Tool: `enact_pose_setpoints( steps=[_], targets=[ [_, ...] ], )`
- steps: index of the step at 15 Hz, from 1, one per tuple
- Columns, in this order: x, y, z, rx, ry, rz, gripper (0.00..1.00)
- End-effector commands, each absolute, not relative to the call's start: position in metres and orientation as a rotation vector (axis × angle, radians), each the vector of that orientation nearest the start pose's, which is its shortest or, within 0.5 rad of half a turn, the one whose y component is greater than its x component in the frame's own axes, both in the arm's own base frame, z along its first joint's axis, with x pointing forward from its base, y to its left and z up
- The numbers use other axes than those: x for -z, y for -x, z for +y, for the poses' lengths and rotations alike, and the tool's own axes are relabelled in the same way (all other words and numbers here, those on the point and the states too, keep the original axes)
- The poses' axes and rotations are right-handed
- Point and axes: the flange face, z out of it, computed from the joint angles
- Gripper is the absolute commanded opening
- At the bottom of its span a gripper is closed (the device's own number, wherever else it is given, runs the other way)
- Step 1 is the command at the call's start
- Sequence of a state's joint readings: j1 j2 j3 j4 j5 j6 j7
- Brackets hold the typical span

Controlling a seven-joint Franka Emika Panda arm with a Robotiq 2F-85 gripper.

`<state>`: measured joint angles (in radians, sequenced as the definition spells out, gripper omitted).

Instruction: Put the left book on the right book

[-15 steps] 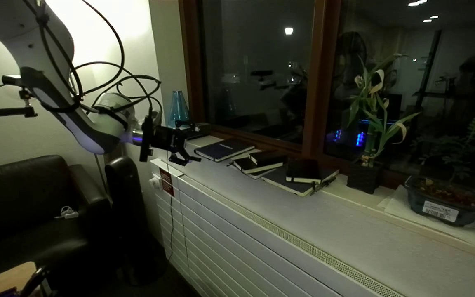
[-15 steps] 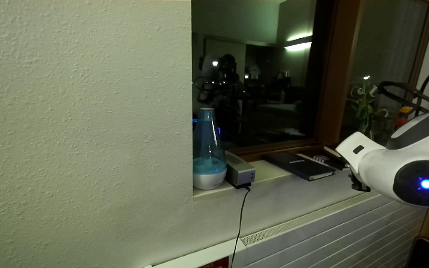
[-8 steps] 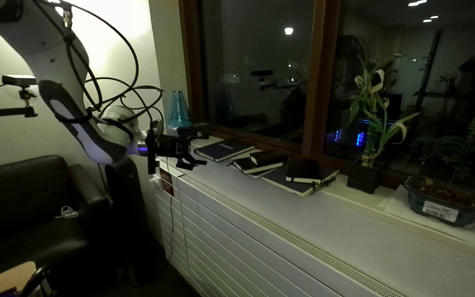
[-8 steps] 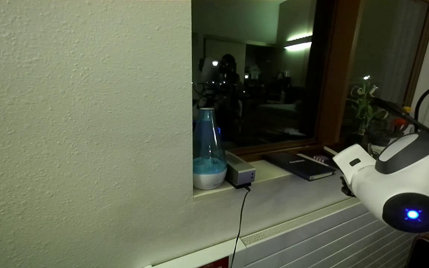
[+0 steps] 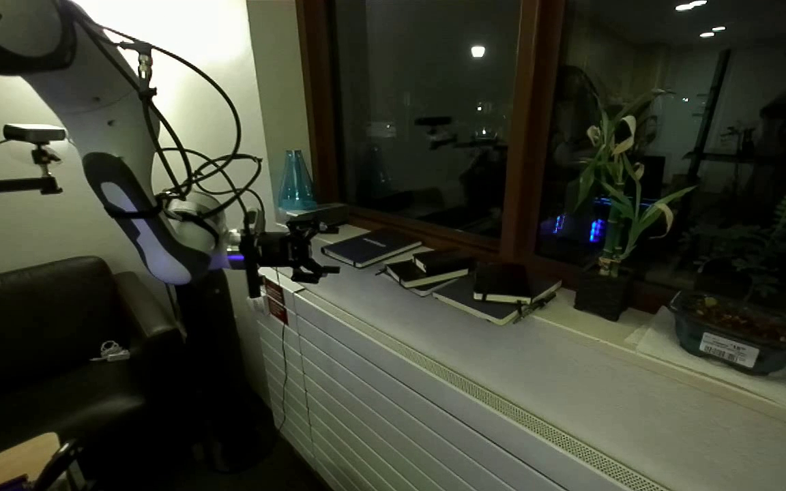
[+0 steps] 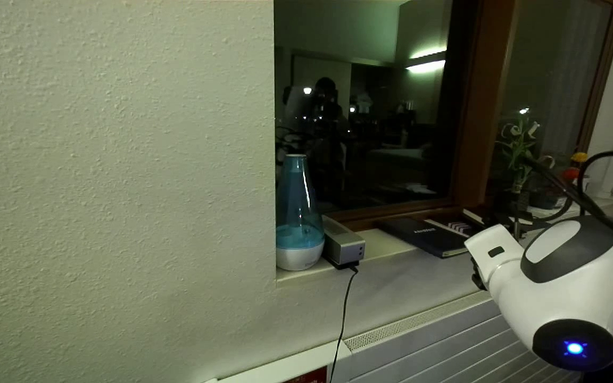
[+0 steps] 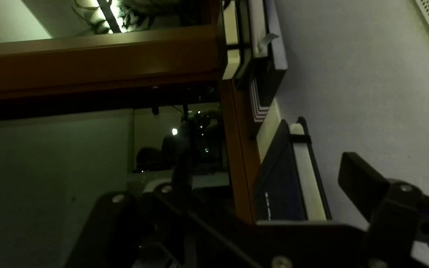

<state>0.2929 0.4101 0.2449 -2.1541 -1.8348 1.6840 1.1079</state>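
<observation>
Gripper (image 5: 329,248) fingers spread, nothing betw., nr front edge of sill (image 5: 591,361), humidifier (image 5: 295,184) corner. L/R bk ID unconf.; likely grey-sheen bk (image 5: 467,299) under nr-black bk (image 5: 501,281), toward back edge, past lettered bk (image 5: 372,247). Risks: too-low approach, fingers clip front edge; sideways push, stacked bks slide.
</observation>
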Motion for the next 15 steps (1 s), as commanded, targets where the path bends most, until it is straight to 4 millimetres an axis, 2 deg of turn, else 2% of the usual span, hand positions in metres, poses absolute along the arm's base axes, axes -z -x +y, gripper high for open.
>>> enact_pose_setpoints(
  steps=[1,4,13,15],
  targets=[
    [-0.244,-0.537,0.203,-0.758,-1.530,0.506,1.00],
    [-0.250,-0.548,0.198,-0.766,-1.528,0.484,1.00],
    [-0.246,-0.554,0.195,-0.723,-1.533,0.488,1.00],
    [-0.245,-0.557,0.184,-0.715,-1.537,0.490,1.00]
  ],
)
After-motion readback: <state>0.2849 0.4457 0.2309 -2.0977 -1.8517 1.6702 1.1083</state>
